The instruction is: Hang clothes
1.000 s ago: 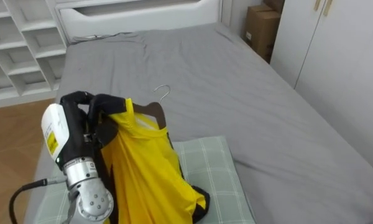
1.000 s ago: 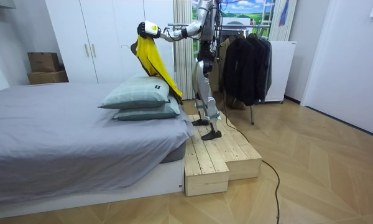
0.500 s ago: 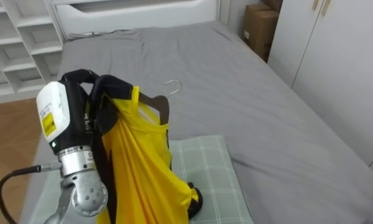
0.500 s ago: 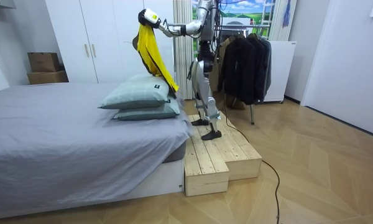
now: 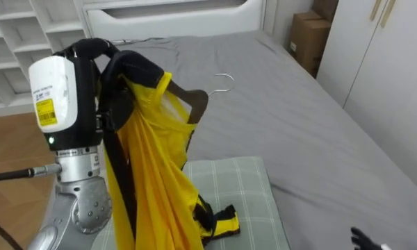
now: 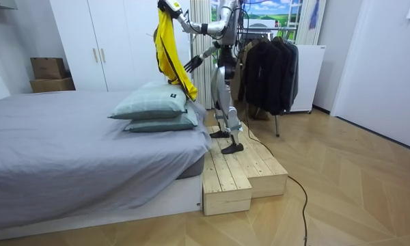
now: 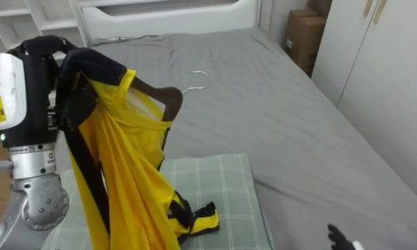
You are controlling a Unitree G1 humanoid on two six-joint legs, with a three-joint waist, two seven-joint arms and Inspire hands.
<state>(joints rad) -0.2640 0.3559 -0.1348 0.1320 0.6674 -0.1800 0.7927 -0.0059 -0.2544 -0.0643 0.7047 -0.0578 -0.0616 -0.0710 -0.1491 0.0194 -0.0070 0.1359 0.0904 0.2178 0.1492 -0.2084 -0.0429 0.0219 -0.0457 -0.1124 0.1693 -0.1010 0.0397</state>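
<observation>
**Yellow garment held high over the bed**

Standing on a wooden platform (image 6: 236, 171) beside the bed (image 5: 299, 132), the robot had its back to a rack of dark clothes (image 6: 266, 68) and faced the pillows. Its left arm reached up and forward, and the left hand (image 5: 108, 59) was closed, fingers curled tight round the top of the garment (image 5: 149, 187) where the cloth lay over one end of a hanger (image 5: 197, 103). The garment was yellow with black trim, and it hung in long folds straight down from that hand. Its lowest edge lay bunched on the near pillow (image 5: 247, 191), a pale green checked one, and touched it. The hanger's other end, of dark wood, stuck out bare to the right of the cloth. Its wire hook (image 5: 224, 78) pointed away from the robot and hung free above the grey sheet.

The right hand (image 5: 361, 238) showed at the near right edge, low above the bed and well apart from the garment; it was open. In the room view the right arm sloped down toward the hanging cloth. White shelves (image 5: 14, 48) stood at the far left, and a cardboard box (image 5: 313, 38) sat by the wardrobe at the far right.
</observation>
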